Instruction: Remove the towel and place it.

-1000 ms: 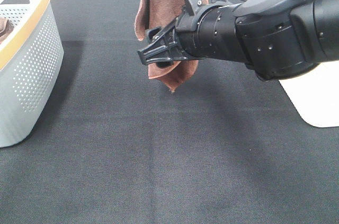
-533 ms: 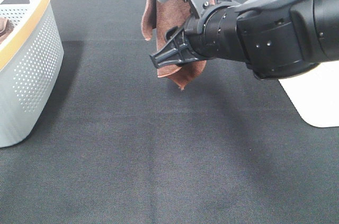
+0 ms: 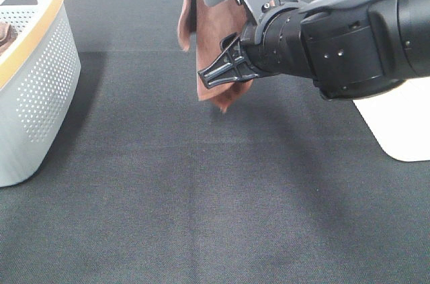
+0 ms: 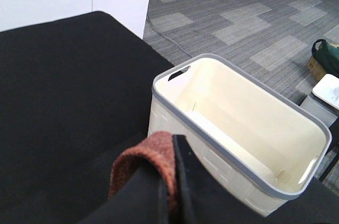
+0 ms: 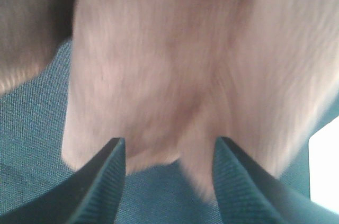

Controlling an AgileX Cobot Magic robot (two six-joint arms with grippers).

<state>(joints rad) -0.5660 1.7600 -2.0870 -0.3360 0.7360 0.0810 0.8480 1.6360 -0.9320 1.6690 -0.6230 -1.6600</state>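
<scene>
The reddish-brown towel (image 3: 208, 35) hangs down from the top edge of the exterior view over the black table. In the left wrist view my left gripper (image 4: 172, 155) is shut on a fold of the towel (image 4: 143, 163). My right gripper (image 3: 213, 76) reaches in from the right at the towel's lower part. In the right wrist view its jaws stand apart, and the towel's (image 5: 169, 65) lower edge hangs just ahead of the right gripper (image 5: 169, 142) and dips between its fingertips (image 5: 108, 171). That view does not show the pads pressing the cloth.
A light grey perforated basket (image 3: 33, 96) with a yellow rim stands at the left, something brown inside it. A white container (image 3: 403, 129) sits at the right edge behind my right arm. The left wrist view shows a white bin with a grey rim (image 4: 212, 128).
My right gripper has shifted to the right along the towel, and its jaws have narrowed. The towel's lower end has swung with it. The left gripper keeps its hold.
</scene>
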